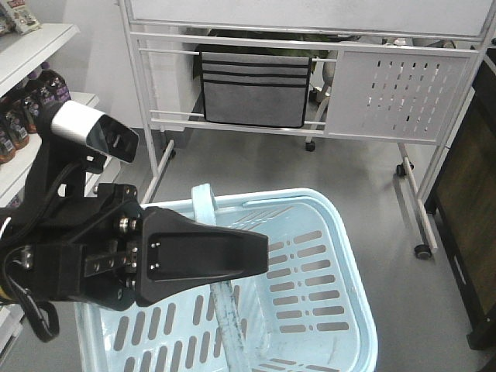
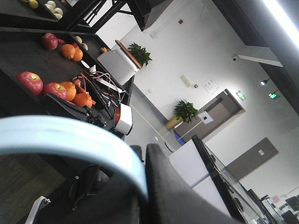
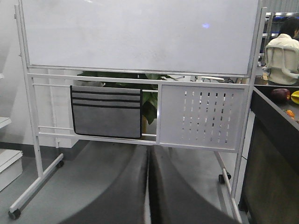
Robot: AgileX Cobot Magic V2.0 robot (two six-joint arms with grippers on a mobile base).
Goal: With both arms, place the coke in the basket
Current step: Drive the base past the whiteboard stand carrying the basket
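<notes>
The pale blue slotted basket (image 1: 310, 287) sits low in the centre of the front view, and nothing shows inside it. Its handle (image 1: 203, 200) rises behind my left gripper (image 1: 260, 252), whose broad black jaws are shut on it. In the left wrist view the handle (image 2: 70, 135) is a pale blue arc pinched between the jaws of the left gripper (image 2: 142, 186). My right gripper (image 3: 148, 186) is shut and empty, pointing at the whiteboard stand; it is out of the front view. Dark drink bottles (image 1: 27, 105) stand on the left shelf. I cannot tell if they are coke.
A white whiteboard stand on castors (image 1: 310, 124) with a grey pocket organiser (image 1: 252, 89) stands behind the basket. A white shelf unit (image 1: 31, 46) is at the left and a dark cabinet (image 1: 465, 217) at the right. Fruit (image 2: 60, 88) lies on a dark shelf.
</notes>
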